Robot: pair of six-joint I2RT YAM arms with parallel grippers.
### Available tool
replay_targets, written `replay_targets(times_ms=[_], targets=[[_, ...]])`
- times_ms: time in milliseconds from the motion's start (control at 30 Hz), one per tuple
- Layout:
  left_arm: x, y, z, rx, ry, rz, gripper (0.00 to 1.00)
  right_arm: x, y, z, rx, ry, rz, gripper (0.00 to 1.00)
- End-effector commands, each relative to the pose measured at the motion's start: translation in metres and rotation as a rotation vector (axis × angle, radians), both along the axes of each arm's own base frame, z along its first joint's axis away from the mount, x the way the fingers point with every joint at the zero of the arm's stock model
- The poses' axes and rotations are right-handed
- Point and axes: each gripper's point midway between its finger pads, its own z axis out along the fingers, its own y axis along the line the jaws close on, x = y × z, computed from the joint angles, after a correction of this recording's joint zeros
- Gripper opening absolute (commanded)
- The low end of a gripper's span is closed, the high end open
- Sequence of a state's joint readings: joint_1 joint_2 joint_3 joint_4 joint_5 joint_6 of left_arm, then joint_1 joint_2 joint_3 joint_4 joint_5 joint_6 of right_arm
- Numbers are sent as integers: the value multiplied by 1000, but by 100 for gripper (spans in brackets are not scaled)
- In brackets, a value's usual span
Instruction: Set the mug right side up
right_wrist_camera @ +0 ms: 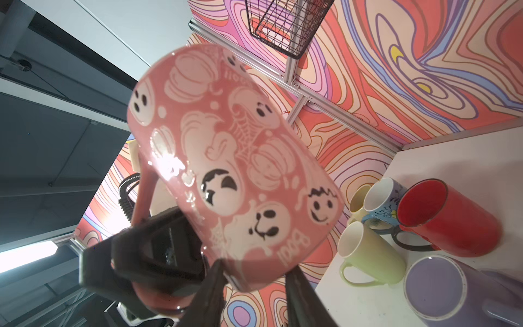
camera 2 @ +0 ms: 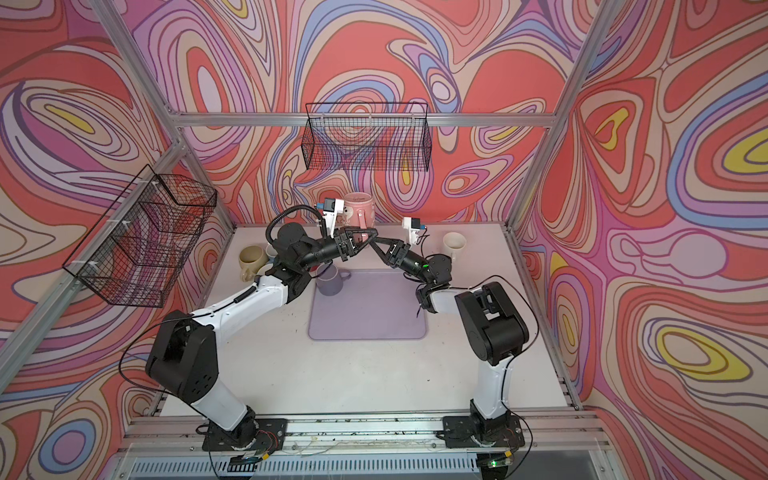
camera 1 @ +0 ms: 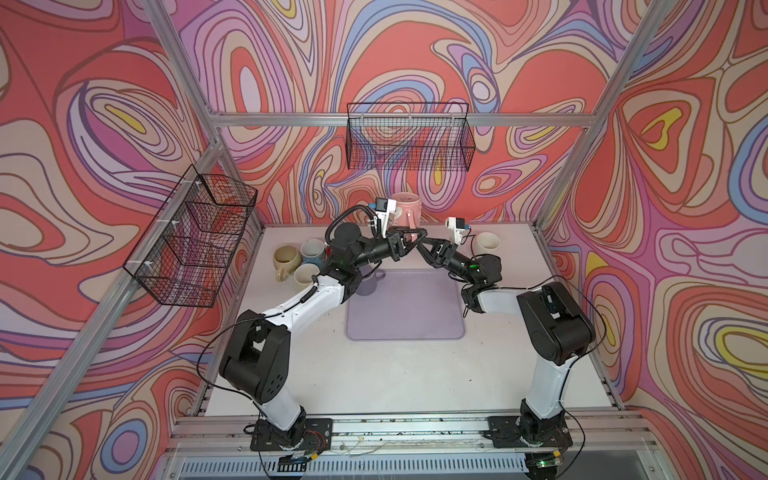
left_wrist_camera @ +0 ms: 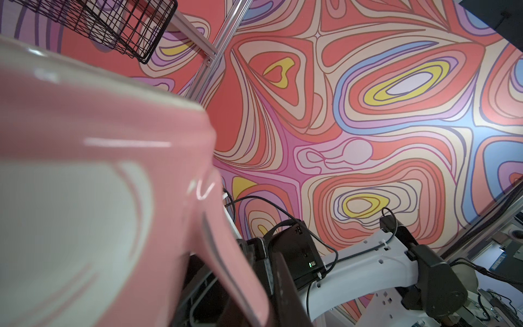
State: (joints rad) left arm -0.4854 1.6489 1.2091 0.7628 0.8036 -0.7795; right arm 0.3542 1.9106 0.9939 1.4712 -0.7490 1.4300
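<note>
The pink mug [camera 1: 409,208] [camera 2: 360,210] with white ghosts and pumpkins hangs in the air over the back of the table, its axis near vertical and a pale end facing up. Whether that end is the mouth or the base I cannot tell. My left gripper [camera 1: 410,240] [camera 2: 365,237] [left_wrist_camera: 246,294] is shut on the mug's handle [right_wrist_camera: 141,195]. My right gripper [camera 1: 420,243] [camera 2: 374,241] [right_wrist_camera: 254,271] reaches in from the right. Its jaws stand apart on either side of the mug's [right_wrist_camera: 226,158] lower edge, one finger [right_wrist_camera: 209,286] against it.
A lavender mug [camera 1: 368,282] stands on the purple mat [camera 1: 405,316]. Beige [camera 1: 286,259], blue-and-white [camera 1: 312,249] and cream [camera 1: 306,275] mugs cluster at the back left, with a red mug [right_wrist_camera: 447,218]. Another cream mug [camera 1: 487,242] stands back right. Wire baskets [camera 1: 409,137] [camera 1: 191,237] hang on the walls.
</note>
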Motion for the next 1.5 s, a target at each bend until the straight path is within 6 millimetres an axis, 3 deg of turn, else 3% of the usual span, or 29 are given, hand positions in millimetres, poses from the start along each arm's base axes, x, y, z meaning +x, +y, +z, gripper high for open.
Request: replay_targets(times_ms=[0,267,533,867,1100,1467], targets=[[-30,11,70,-129,-243,-19,0,7,0,12,40,-8,2,36],[-29,11,76,-172,-247,-26,0,16,-1,51,102,-71,-2,34],[-17,14,53,-192,-190,-7,0,15,-2,75,136,-118,-7,30],[14,13,9,-228,-68,5,0,5,-2,92,146,-160,1,27],[21,11,-2,-227,-35,14,0,-2,0,102,139,-208,7,26],[31,11,-29,-240,54,40,12,-10,1,127,142,-311,3,22]])
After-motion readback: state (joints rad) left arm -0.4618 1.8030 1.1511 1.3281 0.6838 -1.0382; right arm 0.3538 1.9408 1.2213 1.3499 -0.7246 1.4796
